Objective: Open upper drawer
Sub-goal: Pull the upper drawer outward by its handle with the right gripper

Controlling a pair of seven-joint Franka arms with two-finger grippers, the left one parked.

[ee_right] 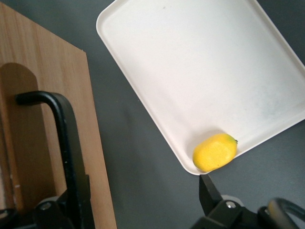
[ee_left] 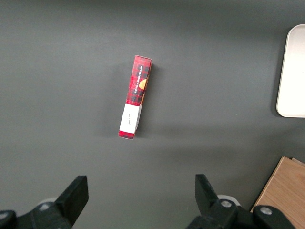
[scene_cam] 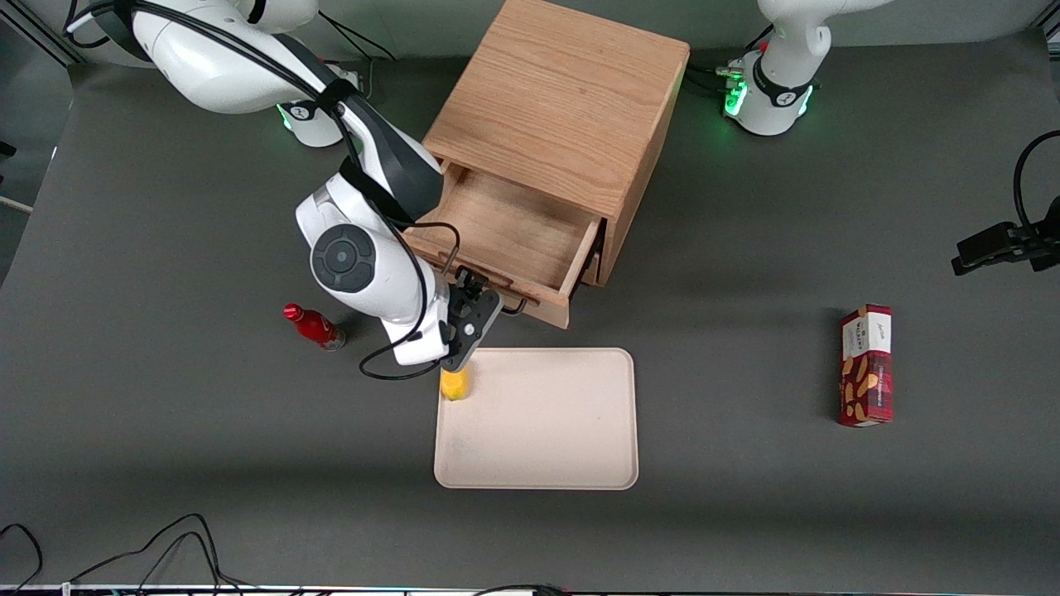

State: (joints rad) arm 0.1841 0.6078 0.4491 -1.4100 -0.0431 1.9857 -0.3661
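Note:
The wooden cabinet [scene_cam: 563,108] stands at the table's middle. Its upper drawer [scene_cam: 505,223] is pulled well out, showing an empty wooden inside. The lower drawer is hidden under it. My right gripper [scene_cam: 474,313] hangs just in front of the drawer front, at its black bar handle [scene_cam: 516,306]. In the right wrist view the handle [ee_right: 66,143] runs along the drawer front [ee_right: 43,95] and lies against one finger [ee_right: 76,195]. The other finger [ee_right: 208,191] stands far apart from it, so the gripper [ee_right: 140,202] is open and holds nothing.
A cream tray [scene_cam: 538,418] lies nearer the front camera than the drawer, with a yellow lemon [scene_cam: 454,385] at its corner under my wrist. A small red bottle [scene_cam: 315,327] lies beside my arm. A red snack box [scene_cam: 866,364] lies toward the parked arm's end.

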